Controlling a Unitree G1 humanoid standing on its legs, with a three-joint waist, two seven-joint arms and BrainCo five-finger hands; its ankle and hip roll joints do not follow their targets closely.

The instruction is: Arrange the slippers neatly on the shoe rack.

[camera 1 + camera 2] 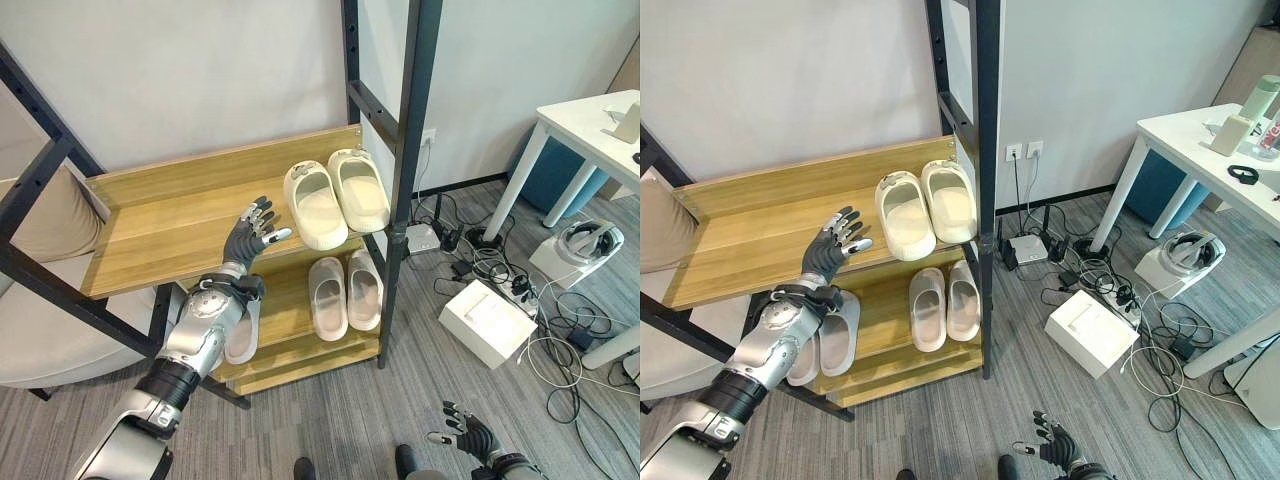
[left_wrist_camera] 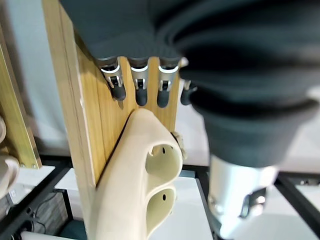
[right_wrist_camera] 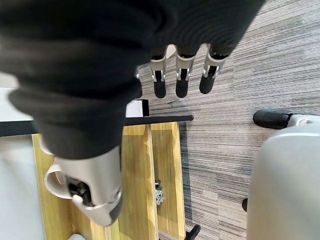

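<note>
A pair of cream slippers (image 1: 315,205) lies side by side at the right end of the shoe rack's upper wooden shelf (image 1: 150,225). My left hand (image 1: 248,235) hovers open just left of that pair, fingers spread and apart from it. In the left wrist view its fingers (image 2: 141,85) point along the shelf over the nearer cream slipper (image 2: 137,180). A pale pair (image 1: 345,293) rests on the lower shelf at the right. A grey pair (image 1: 840,330) sits at that shelf's left, partly hidden behind my left arm. My right hand (image 1: 468,432) hangs open low over the floor.
A black upright post (image 1: 405,150) stands right beside the cream pair. A beige cushion (image 1: 50,215) sits left of the rack. On the floor to the right are a white box (image 1: 488,320), tangled cables, a headset (image 1: 585,240) and a white table (image 1: 590,125).
</note>
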